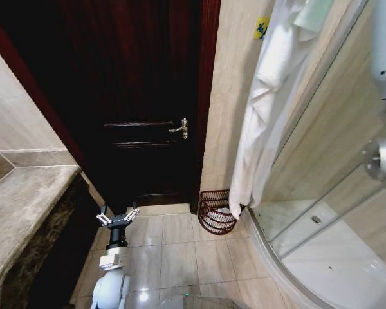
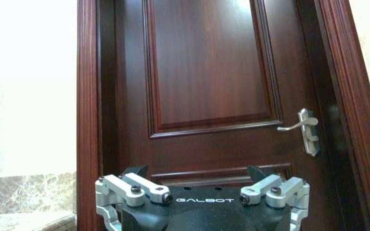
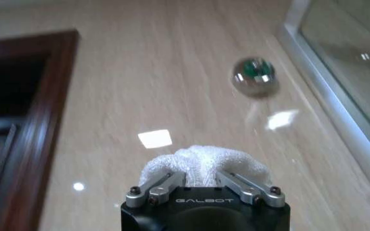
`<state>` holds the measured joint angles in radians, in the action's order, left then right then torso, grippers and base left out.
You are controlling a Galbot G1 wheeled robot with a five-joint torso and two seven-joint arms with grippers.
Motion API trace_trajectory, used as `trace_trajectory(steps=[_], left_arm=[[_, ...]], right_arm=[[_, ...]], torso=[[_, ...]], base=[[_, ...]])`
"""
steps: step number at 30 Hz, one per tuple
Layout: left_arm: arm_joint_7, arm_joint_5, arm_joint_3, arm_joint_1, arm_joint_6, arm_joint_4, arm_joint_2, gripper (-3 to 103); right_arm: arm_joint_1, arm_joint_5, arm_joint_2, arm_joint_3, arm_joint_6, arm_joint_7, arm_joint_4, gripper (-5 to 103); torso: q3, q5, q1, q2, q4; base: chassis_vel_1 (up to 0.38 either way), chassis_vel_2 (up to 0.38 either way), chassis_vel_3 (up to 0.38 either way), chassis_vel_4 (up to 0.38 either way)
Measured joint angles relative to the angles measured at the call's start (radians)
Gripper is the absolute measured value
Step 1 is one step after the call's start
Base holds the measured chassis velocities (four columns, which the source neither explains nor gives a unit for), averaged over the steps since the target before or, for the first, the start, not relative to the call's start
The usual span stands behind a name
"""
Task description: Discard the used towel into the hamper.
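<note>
The right gripper's (image 3: 201, 179) fingers (image 3: 243, 188) are clenched on the white towel (image 3: 201, 162), held up near the tiled wall. The left gripper (image 1: 118, 215), fingers released, points at the dark door (image 1: 135, 96) low beside the tabletop (image 1: 19, 199). The hamper (image 1: 213, 212) stands on the floor (image 1: 180, 251) by the door frame, touching the hanging white towel (image 1: 264, 109).

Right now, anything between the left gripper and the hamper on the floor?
Head view: only bare beige floor tiles between the left gripper and the round reddish-brown woven hamper.

Head view: we look down from high at door (image 1: 141, 96), floor tiles, shower glass.
Left wrist view: level, faces door (image 2: 211, 86) closely.
Right wrist view: angled at wall.
Shared: door, handle (image 1: 180, 129).
</note>
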<state>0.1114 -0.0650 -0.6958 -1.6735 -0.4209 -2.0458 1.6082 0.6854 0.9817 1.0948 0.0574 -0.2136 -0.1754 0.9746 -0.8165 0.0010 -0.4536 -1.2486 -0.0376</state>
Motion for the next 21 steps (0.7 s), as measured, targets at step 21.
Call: trace_trajectory(steps=[21], left_arm=[[-0.011,-0.033,0.016,0.001,-0.002,0.005,0.0,100]], right_arm=[[-0.265,0.008,-0.067,-0.033,0.008,-0.011,0.214,8]], torso=[[0.001,-0.0012,0.001,0.0,0.0]], base=[[0.0,0.0,0.0,0.0]])
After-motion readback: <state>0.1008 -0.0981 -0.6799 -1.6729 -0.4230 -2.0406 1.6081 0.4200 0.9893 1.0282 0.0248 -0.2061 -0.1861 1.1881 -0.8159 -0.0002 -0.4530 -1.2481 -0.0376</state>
